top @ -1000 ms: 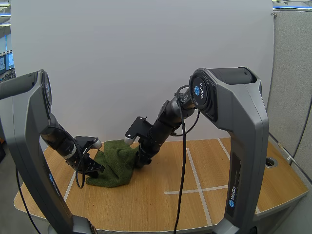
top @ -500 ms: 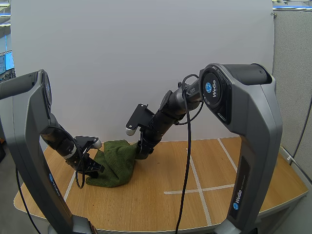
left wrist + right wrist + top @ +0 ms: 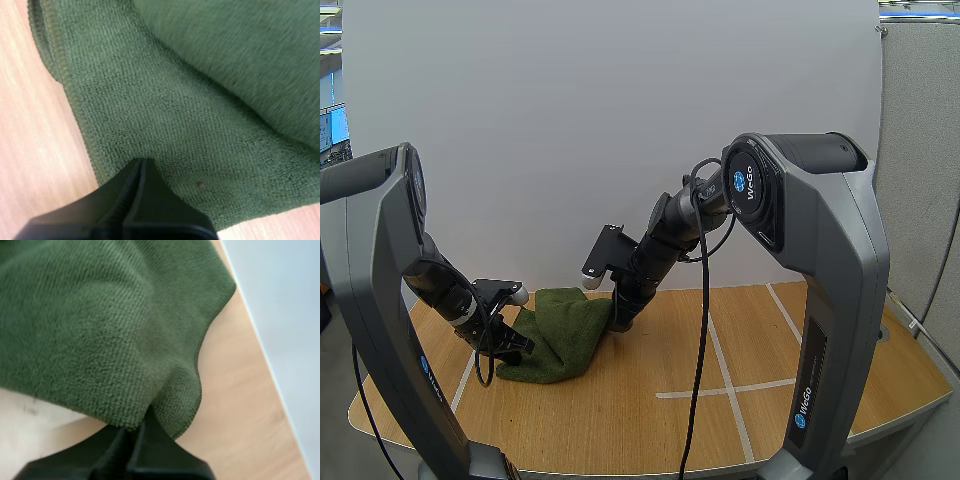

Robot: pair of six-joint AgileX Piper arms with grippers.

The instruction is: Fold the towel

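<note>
Where the green towel meets each gripper, the fingertips show against the cloth; the left gripper has its fingers pressed together on the hem at the towel's near left edge, and the right gripper has its fingers clamped on the far right corner, which puckers up at the tips; between them the towel lies bunched in a soft heap on the wooden table, its underside out of sight; white tape lines cross the bare wood to the right, well apart from the cloth; a plain white board stands behind the table, with a grey partition beside it.
</note>
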